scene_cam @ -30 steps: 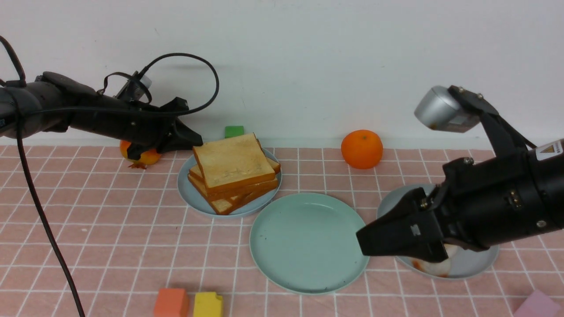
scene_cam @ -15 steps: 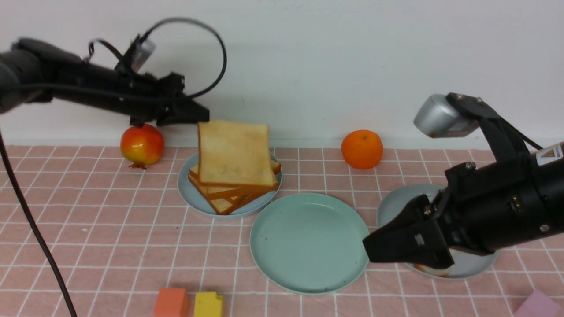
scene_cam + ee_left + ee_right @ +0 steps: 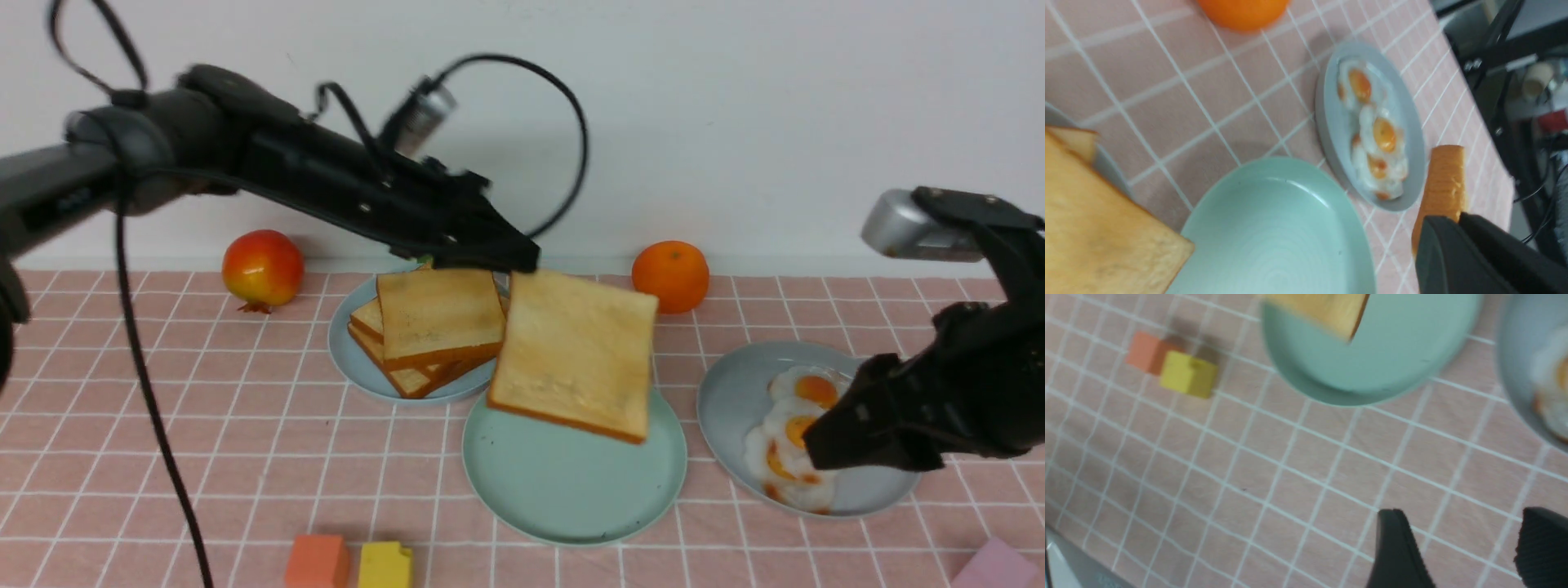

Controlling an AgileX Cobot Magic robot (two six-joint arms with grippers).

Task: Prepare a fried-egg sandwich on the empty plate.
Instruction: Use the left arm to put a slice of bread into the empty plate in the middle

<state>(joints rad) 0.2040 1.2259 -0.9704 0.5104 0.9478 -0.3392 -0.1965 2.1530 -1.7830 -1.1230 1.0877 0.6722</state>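
A: Step in hand?

B: Transfer of the first toast slice (image 3: 575,355), by my reading. The left gripper (image 3: 526,260) has its fingers closed on the slice's edge, near frame centre. Slice hangs tilted above the mint-green plate (image 3: 575,514), over its upper part; the plate's visible area carries nothing.

A: Right gripper?

B: Right gripper (image 3: 1457,543): fingers parted wide, nothing between them. In the front view it is at the right of the frame, in front of part of the grey-blue plate (image 3: 739,376) that carries the fried eggs (image 3: 804,433).

A: Remaining components?

B: Further toast slices (image 3: 441,314) on the other grey-blue plate (image 3: 359,367), left of centre. Fried eggs at right of centre, partly overlapping one another. None of the sandwich is laid yet.

A: Next move?

B: Judgement: bring the slice to the middle of the mint-green plate, level it, lower it until it lies flat, then part the left fingers. Only one edge is gripped, so it may swing or land on the rim if let go early.

A: And after?

B: One egg from the overlapping group, probably for the right gripper, laid on the slice. Risk: a neighbouring egg dragged along. Second toast slice to close the sandwich.
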